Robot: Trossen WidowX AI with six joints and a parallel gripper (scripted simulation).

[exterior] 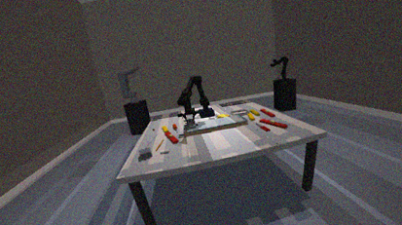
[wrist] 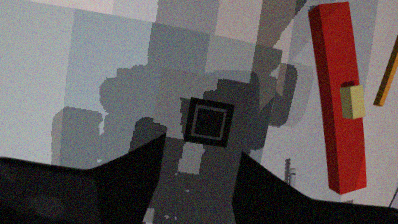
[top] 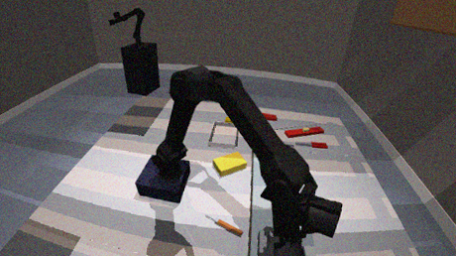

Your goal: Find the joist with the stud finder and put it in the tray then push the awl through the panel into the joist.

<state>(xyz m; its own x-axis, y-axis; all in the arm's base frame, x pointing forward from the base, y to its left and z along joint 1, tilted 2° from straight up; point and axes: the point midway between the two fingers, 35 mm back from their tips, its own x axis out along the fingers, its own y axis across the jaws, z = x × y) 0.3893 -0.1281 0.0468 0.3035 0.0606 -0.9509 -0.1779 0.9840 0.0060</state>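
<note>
My gripper (top: 290, 238) (exterior: 190, 119) (wrist: 198, 144) is shut on the stud finder (top: 289, 255) (wrist: 192, 192), a dark grey body with a black square at its end. It is over the near end of the long pale floor panel (top: 260, 187) (exterior: 219, 122) (wrist: 35, 100) in the top view. Whether it touches the panel cannot be told. The awl (top: 229, 227), with an orange handle and thin shaft, lies on the table left of the panel. The shallow tray (top: 222, 145) stands farther back and looks empty. The joist is hidden.
A yellow block (top: 229, 165) lies between the arm's base and the panel. A red level (wrist: 337, 125) and an orange stick (wrist: 387, 75) (exterior: 160, 145) lie beyond the panel's edge. Red tools (top: 304, 132) lie at the far end. A grey box (exterior: 145, 154) stands near the table's corner.
</note>
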